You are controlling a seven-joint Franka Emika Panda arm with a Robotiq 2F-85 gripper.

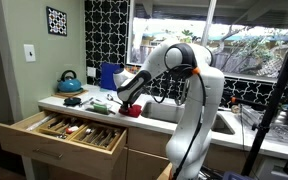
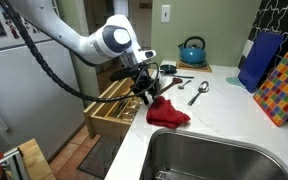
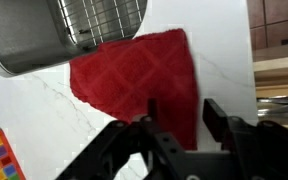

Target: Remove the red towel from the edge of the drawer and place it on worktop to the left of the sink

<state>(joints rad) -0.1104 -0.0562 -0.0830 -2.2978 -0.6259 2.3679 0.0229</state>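
Lying in a loose heap on the white worktop (image 2: pixel 219 105), the red towel (image 2: pixel 168 114) sat just beside the near corner of the sink (image 2: pixel 209 158), between the basin and the open drawer (image 2: pixel 114 108), and no part of it hung on the drawer edge. In the wrist view one border of the cloth ran right up to the sink rim; whether it lapped over that rim could not be told. The gripper (image 3: pixel 179 105) hung directly over the towel with its jaws about half open, and the fingers (image 3: pixel 216 118) had nothing pinched between them, only red cloth visible beyond the gap. Whether the tips were brushing the fabric or sitting just clear of it was hard to judge in either exterior view. By that reading the placing step looked finished, or very nearly so, with the cloth let go on the drawer side of the sink. The next move would call for a straight lift away, jaws kept apart, so that no fold snagged on a fingertip and dragged towards the basin. A spoon (image 2: pixel 199 92) and a blue kettle (image 2: pixel 192 50) stood farther back on the counter, well apart from that path.
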